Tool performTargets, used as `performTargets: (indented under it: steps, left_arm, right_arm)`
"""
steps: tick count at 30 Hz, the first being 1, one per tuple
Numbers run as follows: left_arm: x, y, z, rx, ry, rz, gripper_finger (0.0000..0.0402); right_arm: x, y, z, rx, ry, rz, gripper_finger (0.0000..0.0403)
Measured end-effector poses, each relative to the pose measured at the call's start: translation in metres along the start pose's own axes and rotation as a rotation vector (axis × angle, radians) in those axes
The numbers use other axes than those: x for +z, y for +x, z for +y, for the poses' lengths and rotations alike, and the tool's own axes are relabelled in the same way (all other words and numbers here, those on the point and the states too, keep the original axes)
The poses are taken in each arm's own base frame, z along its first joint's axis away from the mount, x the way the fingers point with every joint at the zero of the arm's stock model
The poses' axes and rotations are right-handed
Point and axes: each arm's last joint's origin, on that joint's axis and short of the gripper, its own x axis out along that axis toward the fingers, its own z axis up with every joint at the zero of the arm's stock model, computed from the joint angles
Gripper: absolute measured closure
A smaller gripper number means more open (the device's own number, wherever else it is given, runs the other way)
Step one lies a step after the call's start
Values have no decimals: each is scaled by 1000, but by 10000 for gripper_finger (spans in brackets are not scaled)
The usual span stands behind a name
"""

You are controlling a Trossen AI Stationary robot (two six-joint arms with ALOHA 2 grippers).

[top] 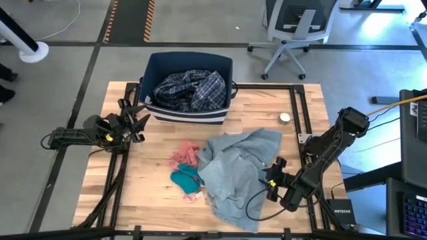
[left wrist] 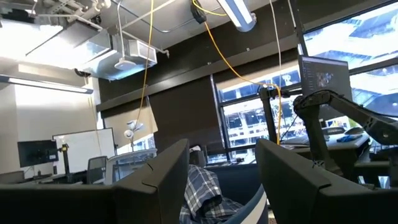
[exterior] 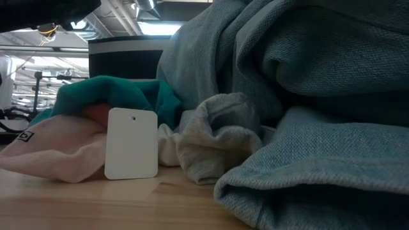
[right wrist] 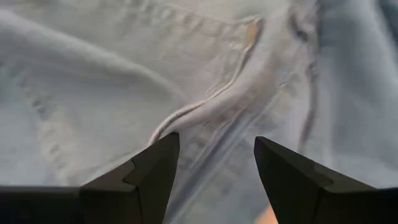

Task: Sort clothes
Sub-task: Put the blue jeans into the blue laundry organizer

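Right wrist view shows the right gripper (right wrist: 214, 171) open and empty over the denim piece (right wrist: 199, 81); it should pinch a raised fold. The left gripper (top: 137, 120) waits open, empty, beside the bin (top: 188, 63).

The word NETGEAR stands in white letters on the small black box (top: 342, 211) at the table's near right corner, seen in the high view. The white hang tag (exterior: 131, 143) among the clothes shows a blank face; nothing else can be read
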Motion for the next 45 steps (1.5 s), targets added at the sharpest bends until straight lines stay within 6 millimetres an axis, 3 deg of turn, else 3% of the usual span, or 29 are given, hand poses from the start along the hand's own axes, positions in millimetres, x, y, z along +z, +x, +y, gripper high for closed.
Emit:
performTargets:
  steps: [16, 31, 45]
  left_arm:
    - [2, 0, 1, 9, -23, -22, 222]
    - [2, 0, 1, 9, -6, -22, 222]
    - [2, 0, 1, 9, -13, -22, 222]
  right_arm:
    - [12, -4, 14, 154, -15, -54, 171]
    - [18, 37, 0, 8, -94, 84, 171]
    - [12, 45, 1, -35, -195, 81, 172]
